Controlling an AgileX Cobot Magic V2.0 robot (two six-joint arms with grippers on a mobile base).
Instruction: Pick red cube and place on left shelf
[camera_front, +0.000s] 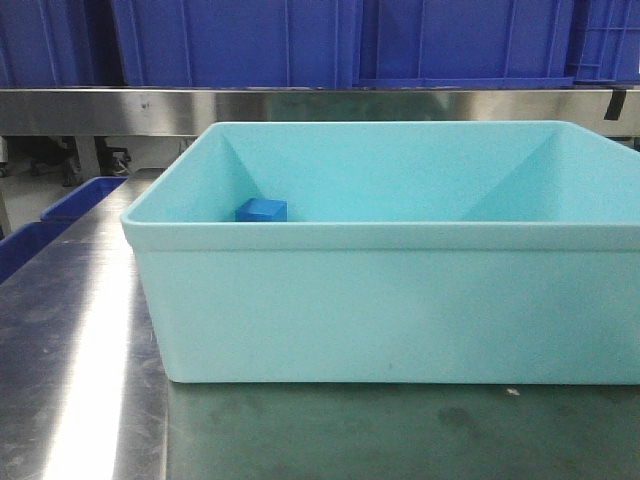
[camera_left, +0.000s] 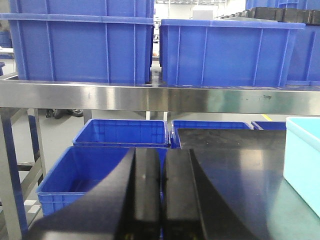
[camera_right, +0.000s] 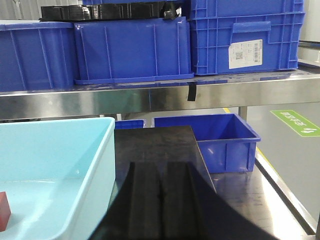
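The red cube (camera_right: 4, 210) shows only in the right wrist view, cut by the left edge, lying on the floor of the pale turquoise tub (camera_right: 95, 150). My right gripper (camera_right: 160, 175) is shut and empty, outside the tub to its right over a dark mat. My left gripper (camera_left: 162, 165) is shut and empty, left of the tub (camera_left: 302, 165), facing the steel shelf (camera_left: 150, 97) with its blue crates (camera_left: 80, 47). The shelf rail also shows in the front view (camera_front: 300, 108). The red cube is hidden in the front view.
A small blue cube (camera_front: 261, 210) lies in the tub's far left corner. Open blue crates (camera_left: 95, 175) sit on the lower tier left of the table. Another blue crate (camera_right: 220, 140) stands right of the dark mat (camera_right: 152, 145). The table's right edge is near.
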